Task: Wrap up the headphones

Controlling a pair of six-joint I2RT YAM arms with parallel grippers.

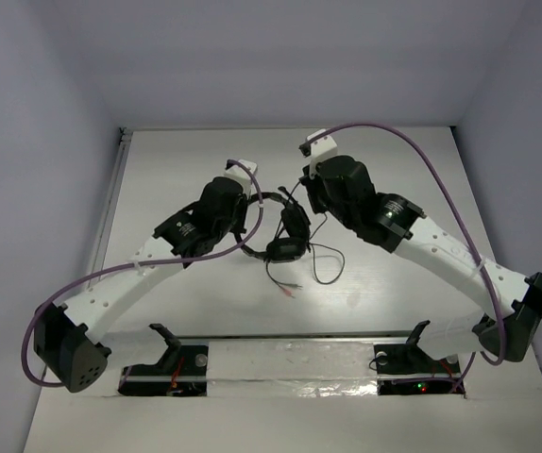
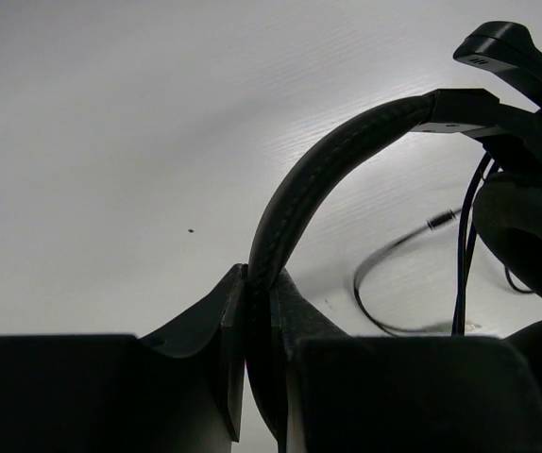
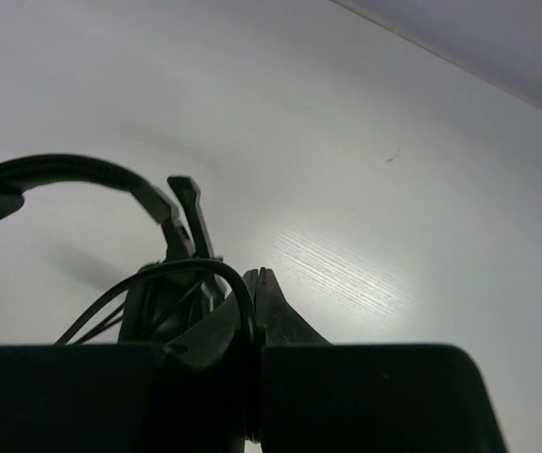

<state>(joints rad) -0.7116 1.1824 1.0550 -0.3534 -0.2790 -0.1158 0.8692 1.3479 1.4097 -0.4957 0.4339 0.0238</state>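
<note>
The black headphones (image 1: 288,231) are held up between my two arms at the table's middle, earcups hanging toward the near side. My left gripper (image 1: 249,209) is shut on the padded headband (image 2: 299,198), which rises from between its fingers (image 2: 224,321) and arcs right to the earcups (image 2: 526,236). My right gripper (image 1: 301,192) is shut on the thin black cable (image 3: 224,274), which curves out of its jaws toward the earcups (image 3: 162,293). More cable (image 1: 326,264) loops on the table below the headphones, ending in a reddish plug (image 1: 290,293).
Thick purple robot cables (image 1: 441,179) arc over both arms. The white table (image 1: 205,151) is bounded by grey walls at the back and sides. Two black brackets (image 1: 167,337) stand at the near edge by the arm bases.
</note>
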